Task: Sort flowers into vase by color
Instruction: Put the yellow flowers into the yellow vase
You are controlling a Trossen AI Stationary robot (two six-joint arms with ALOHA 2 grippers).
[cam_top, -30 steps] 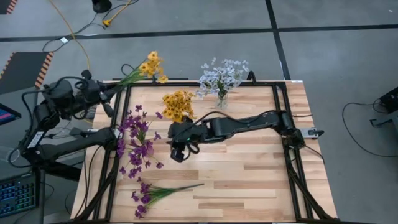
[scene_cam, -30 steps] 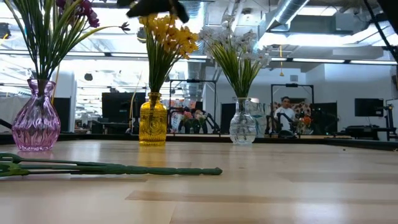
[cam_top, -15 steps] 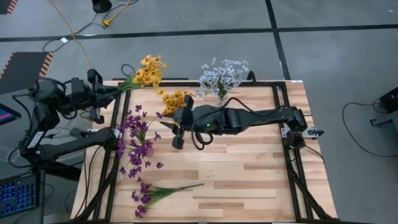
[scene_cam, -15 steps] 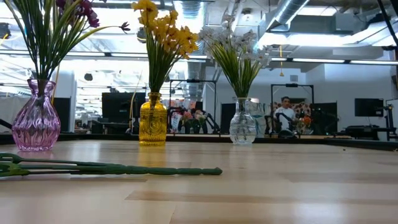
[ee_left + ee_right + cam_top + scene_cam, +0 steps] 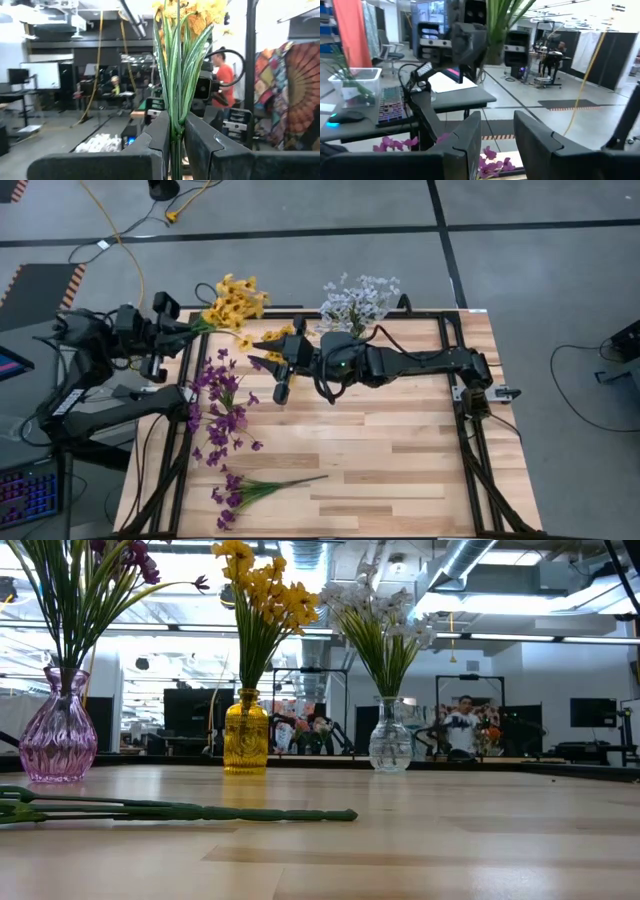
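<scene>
The wooden table (image 5: 400, 470) carries three vases along its far side: a purple vase (image 5: 58, 730) with purple flowers, a yellow vase (image 5: 246, 734) with yellow flowers (image 5: 262, 590), and a clear vase (image 5: 390, 737) with white flowers (image 5: 358, 300). The right arm stretches across the table, and the right gripper (image 5: 279, 370) is held level high above the yellow vase with its fingers (image 5: 465, 142) parted and nothing between them. The left gripper (image 5: 165, 332) sits at the table's far left corner, clamped on the stems of a yellow bunch (image 5: 232, 299). One purple spray (image 5: 250, 488) lies flat near the front left edge.
</scene>
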